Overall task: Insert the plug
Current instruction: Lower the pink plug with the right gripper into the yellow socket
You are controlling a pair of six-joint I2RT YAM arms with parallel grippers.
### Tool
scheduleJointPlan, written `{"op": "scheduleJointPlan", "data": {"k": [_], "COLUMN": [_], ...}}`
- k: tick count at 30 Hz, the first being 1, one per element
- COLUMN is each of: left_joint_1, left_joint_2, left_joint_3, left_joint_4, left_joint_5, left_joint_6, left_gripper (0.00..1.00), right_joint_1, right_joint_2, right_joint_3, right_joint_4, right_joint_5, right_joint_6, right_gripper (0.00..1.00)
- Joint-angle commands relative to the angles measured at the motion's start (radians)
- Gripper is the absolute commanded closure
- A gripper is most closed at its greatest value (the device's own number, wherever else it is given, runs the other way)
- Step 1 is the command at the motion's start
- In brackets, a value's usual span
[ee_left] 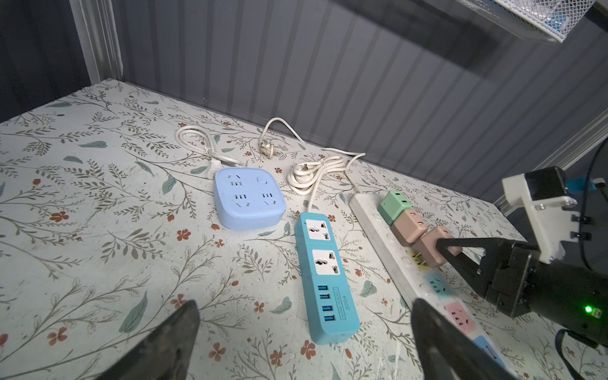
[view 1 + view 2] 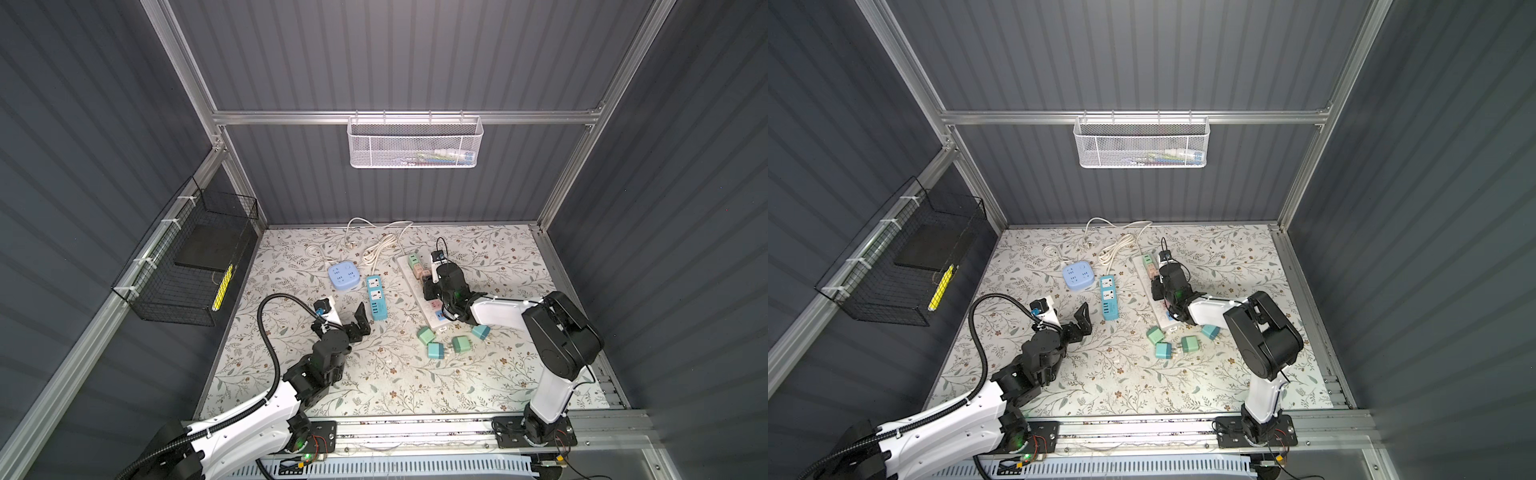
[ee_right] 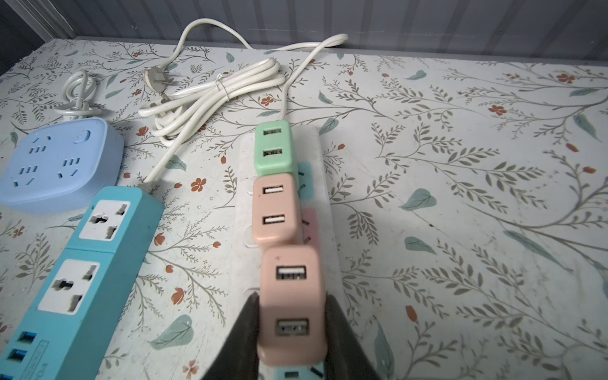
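My right gripper (image 3: 292, 297) is shut on a pink plug (image 3: 291, 306), one finger on each side of it. In the left wrist view that pink plug (image 1: 434, 246) sits tilted over the white power strip (image 1: 371, 210), its brass prongs showing at a yellow socket. A green plug (image 3: 273, 148) and a second pink plug (image 3: 276, 210) stand plugged into the same strip (image 2: 436, 322) farther back. My left gripper (image 1: 306, 304) hangs open and empty just in front of the teal power strip (image 1: 325, 279).
A blue square socket block (image 2: 343, 277) and coiled white cables (image 2: 376, 249) lie behind the teal strip (image 2: 376, 299). Several loose green and teal plugs (image 2: 435, 350) lie in front of the white strip. A black wire basket (image 2: 187, 266) hangs on the left wall.
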Motion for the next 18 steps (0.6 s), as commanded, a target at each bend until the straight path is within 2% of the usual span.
{"op": "scheduleJointPlan", "data": {"k": [1,18], "left_joint_1": [0.008,0.02], "left_joint_2": [-0.005,-0.016], "left_joint_3": [0.006,-0.007], "left_joint_4": [0.014,0.011], "left_joint_5": [0.005,0.014], "left_joint_6": [0.006,-0.006], "left_gripper": [0.0,0.0], "right_joint_1": [0.003,0.018], "right_joint_2": [0.017,-0.003], "right_joint_3": [-0.029,-0.041], "right_joint_4": [-0.01,-0.035], "right_joint_5": [-0.016,-0.002], "right_joint_6": [0.014,-0.02], "right_gripper": [0.78,0.78]}}
